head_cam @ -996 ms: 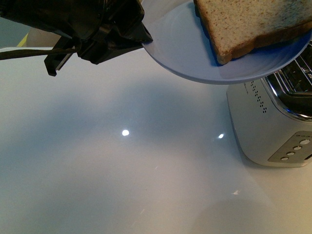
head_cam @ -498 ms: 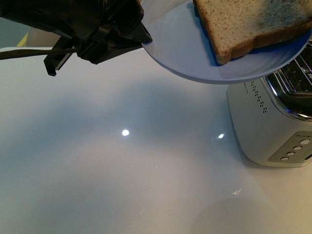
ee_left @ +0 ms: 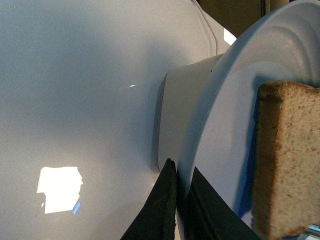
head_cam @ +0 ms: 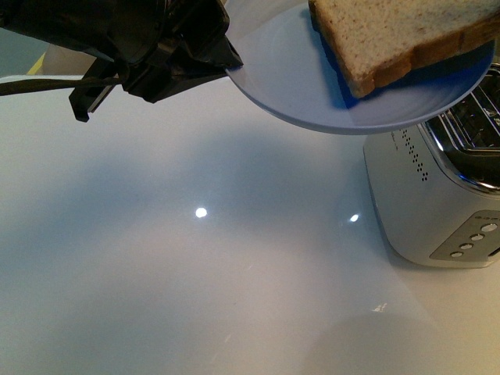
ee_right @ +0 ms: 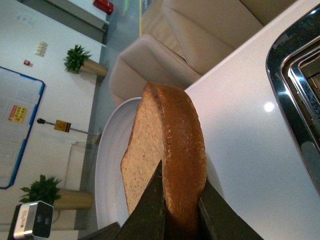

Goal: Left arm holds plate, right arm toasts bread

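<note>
I see the speckled wholemeal bread (head_cam: 398, 35), tan-crusted, at one o'clock, pinched across its crust by my right gripper (ee_right: 180, 200) over the pale blue plate (head_cam: 305, 86). My left gripper (head_cam: 229, 64) clamps the plate's nine o'clock rim. The silver toaster (head_cam: 437, 195) sits at four o'clock.

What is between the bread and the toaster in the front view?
The plate: in the front view it lies under the bread, and its rim covers part of the toaster top.
</note>
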